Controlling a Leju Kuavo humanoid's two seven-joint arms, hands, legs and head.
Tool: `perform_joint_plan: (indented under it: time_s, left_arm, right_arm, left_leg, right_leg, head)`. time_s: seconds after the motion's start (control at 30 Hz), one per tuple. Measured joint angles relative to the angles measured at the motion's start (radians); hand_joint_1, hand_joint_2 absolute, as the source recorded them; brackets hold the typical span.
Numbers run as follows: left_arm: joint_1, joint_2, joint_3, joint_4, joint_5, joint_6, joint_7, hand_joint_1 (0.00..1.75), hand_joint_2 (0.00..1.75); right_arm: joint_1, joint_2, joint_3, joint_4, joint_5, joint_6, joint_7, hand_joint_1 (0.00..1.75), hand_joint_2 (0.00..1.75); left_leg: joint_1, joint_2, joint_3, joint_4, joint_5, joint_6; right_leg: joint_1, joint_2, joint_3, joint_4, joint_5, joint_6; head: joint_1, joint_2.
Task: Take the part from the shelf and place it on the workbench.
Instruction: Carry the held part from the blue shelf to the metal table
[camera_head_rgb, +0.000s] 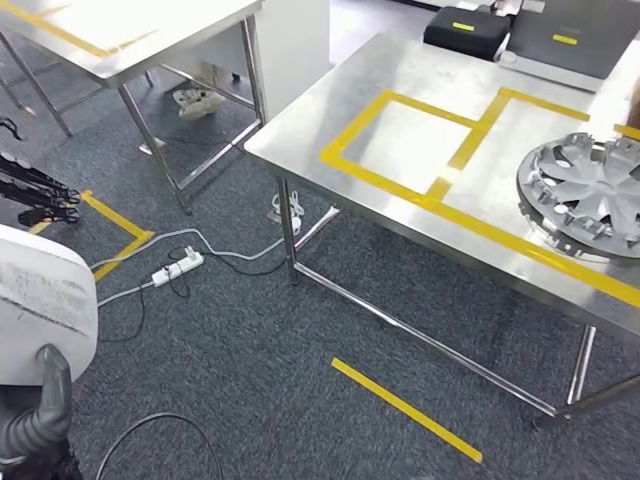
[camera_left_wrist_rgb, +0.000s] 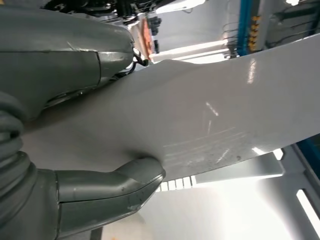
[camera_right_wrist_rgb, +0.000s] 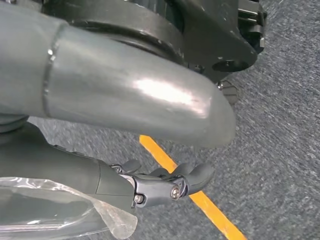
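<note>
1. One white part (camera_head_rgb: 41, 300) sits low at the near left of the head view, gripped by the left hand (camera_head_rgb: 34, 415).
2. Close in from the left wrist, the thumb (camera_left_wrist_rgb: 113, 187) presses one face of the part (camera_left_wrist_rgb: 196, 120) and the fingers (camera_left_wrist_rgb: 68, 55) clamp the other. That's a firm hold.
3. Right hand (camera_right_wrist_rgb: 158, 185) hangs over the carpet (camera_right_wrist_rgb: 279, 150) and a yellow tape strip (camera_right_wrist_rgb: 196, 200), fingers loosely curled; a clear film (camera_right_wrist_rgb: 56, 210) lies against it, and whether it grips anything I cannot tell.
4. Workbench (camera_head_rgb: 423, 70) stands ahead to the right, with yellow tape squares (camera_head_rgb: 400, 135) and a hubcap (camera_head_rgb: 585, 195) at its right end.
5. Step in hand, as I read it: carrying, with the pick from the shelf done.
6. Next move calls for closing on the bench, lifting the part over its near edge and setting it flat, likely in the free left square, away from the hubcap.
</note>
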Motion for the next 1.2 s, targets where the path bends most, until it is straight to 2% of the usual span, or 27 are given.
perform_joint_plan:
  time_s: [0.03, 0.07, 0.13, 0.2, 0.27, 0.3, 0.33, 0.37, 0.43, 0.5, 0.53, 0.57, 0.6, 0.67, 0.73, 0.77, 0.8, 0.83, 0.87, 0.9, 0.93, 0.97, 1.03, 1.07, 1.1, 1.13, 1.2]
  left_arm:
    - [0.001, 0.0, 0.0, 0.0, 0.0, 0.0, 0.0, 1.75, 1.75]
    - [0.001, 0.0, 0.001, 0.0, 0.0, -0.001, 0.0, 1.75, 1.75]
    - [-0.001, -0.001, 0.001, 0.0, 0.0, -0.002, 0.0, 1.75, 1.75]
    - [-0.002, -0.003, 0.002, 0.0, 0.0, -0.003, 0.0, 1.75, 1.75]
    - [-0.001, -0.005, 0.002, 0.0, 0.0, -0.004, 0.0, 1.75, 1.75]
    - [-0.001, -0.006, 0.002, 0.0, 0.0, -0.004, 0.0, 1.75, 1.75]
    - [-0.001, -0.006, 0.002, 0.0, 0.0, -0.004, 0.0, 1.75, 1.75]
    - [-0.001, -0.006, 0.002, 0.0, 0.0, -0.005, 0.0, 1.75, 1.75]
    - [-0.002, -0.006, 0.002, 0.0, 0.0, -0.005, 0.0, 1.75, 1.75]
    - [-0.002, -0.006, 0.002, 0.0, 0.0, -0.006, 0.0, 1.75, 1.75]
    - [-0.002, -0.006, 0.002, 0.0, 0.0, -0.006, 0.0, 1.75, 1.75]
    - [-0.003, -0.006, 0.002, 0.0, 0.0, -0.006, 0.0, 1.75, 1.75]
    - [-0.004, -0.006, 0.002, 0.0, 0.0, -0.007, 0.0, 1.75, 1.75]
    - [-0.005, -0.006, 0.002, -0.001, -0.001, -0.008, 0.0, 1.75, 1.75]
    - [-0.004, -0.006, 0.002, -0.001, -0.001, -0.008, 0.001, 1.75, 1.75]
    - [-0.003, -0.006, 0.002, 0.0, -0.001, -0.008, 0.001, 1.75, 1.75]
    - [-0.003, -0.006, 0.002, 0.0, -0.001, -0.008, 0.002, 1.75, 1.75]
    - [-0.003, -0.006, 0.002, 0.0, -0.001, -0.008, 0.002, 1.75, 1.75]
    - [-0.003, -0.006, 0.002, 0.0, -0.002, -0.008, 0.002, 1.75, 1.75]
    - [-0.004, -0.006, 0.002, 0.0, -0.002, -0.008, 0.002, 1.75, 1.75]
    - [-0.004, -0.006, 0.003, 0.0, -0.002, -0.009, 0.002, 1.75, 1.75]
    - [-0.004, -0.006, 0.003, 0.0, -0.002, -0.009, 0.002, 1.75, 1.75]
    - [-0.004, -0.005, 0.003, 0.0, -0.002, -0.009, 0.004, 1.75, 1.75]
    - [-0.005, -0.005, 0.003, 0.0, -0.003, -0.01, 0.005, 1.75, 1.75]
    - [-0.005, -0.005, 0.003, 0.001, -0.003, -0.01, 0.005, 1.75, 1.75]
    - [-0.006, -0.005, 0.003, 0.0, -0.003, -0.01, 0.005, 1.75, 1.75]
    - [-0.006, -0.006, 0.004, 0.0, -0.004, -0.011, 0.006, 1.75, 1.75]
  right_arm:
    - [0.001, 0.0, -0.002, 0.0, -0.002, 0.0, 0.0, 0.0, 0.0]
    - [0.002, 0.0, -0.003, 0.0, -0.003, 0.001, 0.0, 0.0, 0.0]
    - [0.004, 0.0, -0.005, 0.0, -0.004, 0.001, -0.001, 0.0, 0.0]
    - [0.0, 0.0, -0.009, 0.0, -0.005, 0.001, -0.001, 0.0, 0.0]
    - [-0.001, 0.0, -0.012, 0.0, -0.005, 0.001, -0.002, 0.0, 0.0]
    - [-0.001, 0.0, -0.013, 0.0, -0.005, 0.001, -0.002, 0.0, 0.0]
    - [0.001, 0.0, -0.014, 0.0, -0.006, 0.001, -0.002, 0.0, 0.0]
    - [0.002, 0.0, -0.015, 0.0, -0.006, 0.001, -0.002, 0.0, 0.0]
    - [0.001, 0.0, -0.018, 0.0, -0.007, 0.002, -0.002, 0.0, 0.0]
    - [-0.003, 0.0, -0.02, 0.0, -0.009, 0.003, -0.002, 0.0, 0.0]
    - [-0.003, 0.0, -0.021, -0.001, -0.009, 0.004, -0.002, 0.0, 0.0]
    - [-0.003, 0.0, -0.021, -0.001, -0.01, 0.004, -0.002, 0.0, 0.0]
    - [-0.002, 0.0, -0.022, -0.001, -0.01, 0.005, -0.002, 0.0, 0.0]
    - [-0.001, 0.0, -0.023, -0.001, -0.009, 0.006, -0.001, 0.0, 0.0]
    - [-0.003, 0.0, -0.024, -0.001, -0.006, 0.009, 0.0, 0.0, 0.0]
    - [-0.004, 0.0, -0.024, -0.001, -0.006, 0.01, 0.001, 0.0, 0.0]
    - [-0.004, 0.0, -0.024, -0.001, -0.006, 0.011, 0.001, 0.0, 0.0]
    - [-0.003, 0.0, -0.024, -0.001, -0.006, 0.011, 0.001, 0.0, 0.0]
    - [-0.002, 0.0, -0.024, -0.001, -0.007, 0.012, 0.002, 0.0, 0.0]
    - [-0.001, 0.0, -0.024, -0.001, -0.008, 0.012, 0.002, 0.0, 0.0]
    - [-0.002, 0.0, -0.025, -0.001, -0.01, 0.012, 0.002, 0.0, 0.0]
    - [-0.003, 0.0, -0.026, -0.001, -0.013, 0.013, 0.002, 0.0, 0.0]
    - [-0.003, 0.0, -0.028, -0.001, -0.019, 0.014, 0.002, 0.0, 0.0]
    - [-0.002, 0.0, -0.029, -0.001, -0.021, 0.014, 0.002, 0.0, 0.0]
    - [0.0, 0.0, -0.029, -0.001, -0.021, 0.014, 0.002, 0.0, 0.0]
    - [0.002, 0.0, -0.029, -0.001, -0.02, 0.014, 0.002, 0.0, 0.0]
    - [0.0, 0.0, -0.029, -0.001, -0.01, 0.009, 0.003, 0.0, 0.0]
  left_leg:
    - [-0.003, -0.001, 0.0, 0.0, -0.005, 0.009]
    - [-0.004, 0.005, 0.004, -0.002, 0.005, 0.019]
    - [-0.004, 0.023, 0.014, -0.01, 0.016, 0.034]
    - [-0.007, 0.046, 0.019, -0.016, 0.014, 0.046]
    - [-0.012, 0.068, 0.021, -0.015, 0.008, 0.054]
    - [-0.015, 0.079, 0.024, -0.015, 0.004, 0.056]
    - [-0.018, 0.09, 0.028, -0.015, -0.001, 0.057]
    - [-0.021, 0.1, 0.035, -0.015, -0.006, 0.057]
    - [-0.026, 0.12, 0.051, -0.015, -0.019, 0.055]
    - [-0.03, 0.138, 0.061, -0.014, -0.029, 0.048]
    - [-0.031, 0.147, 0.064, -0.015, -0.032, 0.044]
    - [-0.031, 0.157, 0.067, -0.017, -0.034, 0.039]
    - [-0.03, 0.154, 0.071, -0.017, -0.038, 0.034]
    - [-0.026, 0.114, 0.059, 0.023, -0.066, 0.023]
    - [-0.018, 0.072, 0.004, 0.137, -0.12, 0.014]
    - [-0.015, 0.067, -0.029, 0.197, -0.141, 0.01]
    - [-0.012, 0.066, -0.053, 0.236, -0.146, 0.006]
    - [-0.009, 0.066, -0.062, 0.241, -0.13, 0.002]
    - [-0.005, 0.064, -0.054, 0.209, -0.096, 0.0]
    - [-0.001, 0.054, -0.032, 0.148, -0.051, -0.003]
    - [0.003, 0.031, -0.008, 0.087, -0.019, -0.005]
    - [0.006, 0.009, 0.014, 0.033, -0.001, -0.004]
    - [0.007, -0.019, 0.03, -0.007, -0.003, 0.003]
    - [0.005, -0.012, 0.032, -0.013, -0.004, 0.01]
    - [0.004, -0.002, 0.033, -0.015, -0.003, 0.018]
    - [0.004, 0.008, 0.036, -0.018, -0.003, 0.027]
    - [0.003, 0.03, 0.041, -0.024, -0.003, 0.041]
  right_leg:
    - [-0.001, 0.007, -0.002, 0.0, -0.003, 0.007]
    - [-0.002, 0.013, -0.006, -0.002, -0.006, 0.015]
    - [-0.001, -0.014, -0.014, 0.018, -0.025, 0.024]
    - [0.001, -0.065, -0.064, 0.112, -0.077, 0.028]
    - [0.002, -0.084, -0.139, 0.24, -0.126, 0.029]
    - [0.002, -0.086, -0.162, 0.272, -0.126, 0.028]
    - [0.003, -0.088, -0.166, 0.266, -0.106, 0.025]
    - [0.006, -0.094, -0.149, 0.222, -0.07, 0.02]
    - [0.017, -0.134, -0.086, 0.087, 0.0, 0.004]
    - [0.028, -0.164, -0.047, 0.014, 0.022, -0.007]
    - [0.032, -0.162, -0.043, 0.008, 0.02, -0.009]
    - [0.031, -0.149, -0.04, 0.004, 0.022, -0.011]
    - [0.028, -0.137, -0.037, -0.002, 0.025, -0.014]
    - [0.018, -0.115, -0.026, -0.015, 0.031, -0.02]
    - [0.012, -0.09, -0.02, -0.019, 0.032, -0.025]
    - [0.011, -0.077, -0.018, -0.019, 0.031, -0.026]
    - [0.01, -0.062, -0.016, -0.018, 0.029, -0.026]
    - [0.009, -0.047, -0.013, -0.018, 0.028, -0.024]
    - [0.007, -0.032, -0.009, -0.018, 0.025, -0.021]
    - [0.005, -0.017, -0.004, -0.017, 0.022, -0.016]
    - [0.003, -0.003, -0.002, -0.015, 0.019, -0.011]
    - [0.002, 0.01, -0.003, -0.012, 0.016, -0.004]
    - [0.0, 0.03, -0.012, -0.01, 0.015, 0.011]
    - [-0.003, 0.04, -0.018, -0.012, 0.016, 0.018]
    - [-0.005, 0.038, -0.022, -0.013, 0.016, 0.025]
    - [-0.005, 0.021, -0.029, -0.004, 0.009, 0.029]
    - [-0.002, -0.04, -0.067, 0.069, -0.033, 0.034]
  head:
    - [0.0, 0.0]
    - [0.0, 0.0]
    - [0.002, 0.0]
    - [0.006, 0.0]
    - [0.007, 0.0]
    - [0.007, 0.0]
    - [0.007, 0.0]
    - [0.007, 0.0]
    - [0.007, 0.0]
    - [0.006, 0.0]
    - [0.006, 0.0]
    - [0.006, 0.0]
    - [0.006, 0.0]
    - [0.003, 0.0]
    - [0.0, 0.0]
    - [0.0, 0.0]
    - [-0.001, 0.0]
    - [0.0, 0.0]
    - [0.0, 0.0]
    - [-0.001, 0.0]
    - [-0.001, 0.0]
    - [-0.002, 0.0]
    - [-0.003, 0.0]
    - [-0.003, 0.0]
    - [-0.003, 0.0]
    - [-0.001, 0.0]
    - [0.005, 0.0]
